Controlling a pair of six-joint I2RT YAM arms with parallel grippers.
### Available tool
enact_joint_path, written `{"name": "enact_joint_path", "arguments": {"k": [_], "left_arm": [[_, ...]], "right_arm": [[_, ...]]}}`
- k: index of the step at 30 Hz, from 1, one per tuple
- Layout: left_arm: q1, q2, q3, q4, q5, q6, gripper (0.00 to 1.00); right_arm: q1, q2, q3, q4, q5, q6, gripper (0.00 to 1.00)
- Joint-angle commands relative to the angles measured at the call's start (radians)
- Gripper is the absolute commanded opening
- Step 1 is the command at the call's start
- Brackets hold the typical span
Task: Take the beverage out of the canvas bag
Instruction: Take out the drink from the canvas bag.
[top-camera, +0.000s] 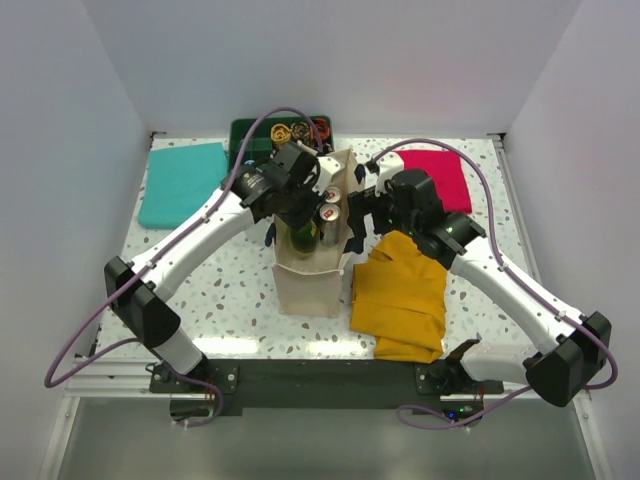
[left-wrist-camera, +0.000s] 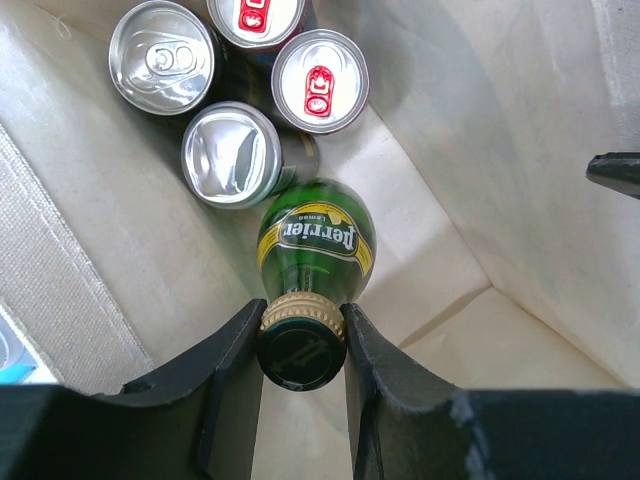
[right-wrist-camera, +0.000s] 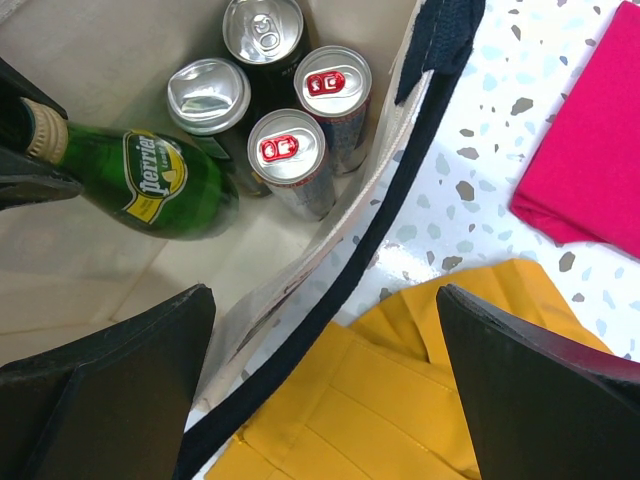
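The canvas bag (top-camera: 310, 285) stands upright on the speckled table (top-camera: 220, 290) between the two arms, its mouth open to the top camera. Inside it, the left gripper (left-wrist-camera: 302, 318) is pinched tight on the neck of a green bottle (left-wrist-camera: 315, 240), one dark finger pressing each side just below the gold-banded cap. The bottle carries a yellow and green Perrier label and leans at a slant within the bag, its body beside the cans, clear of the near wall. Four cans (left-wrist-camera: 230, 155) stand upright beside it deeper in the bag: two with red tabs, one with a plain silver top and one with a dented lid, which stands just beside the bottle's shoulder. The right gripper (right-wrist-camera: 322, 300) is spread wide and holds nothing; it hangs over the bag's right rim, so that one finger sits above the bag's interior and the other above the mustard-yellow cloth (right-wrist-camera: 350, 400) lying just beside the bag. A navy handle (right-wrist-camera: 440, 40) runs along that rim between the two fingers. A pink cloth (top-camera: 435, 178) lies farther back on the right, and a teal cloth (top-camera: 182, 182) on the far left.
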Motion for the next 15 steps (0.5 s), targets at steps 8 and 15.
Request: {"name": "enact_joint_path", "arguments": {"k": [8,15], "left_arm": [[-0.001,-0.075,0.101,0.081,-0.013,0.026,0.0],[-0.001,-0.097,0.064,0.124,-0.015,0.018,0.0]], "right_arm": [[0.0,-0.016,0.019,0.024,0.004,-0.013,0.98],[-0.001,-0.015,0.014,0.023,0.001,-0.013,0.98]]}}
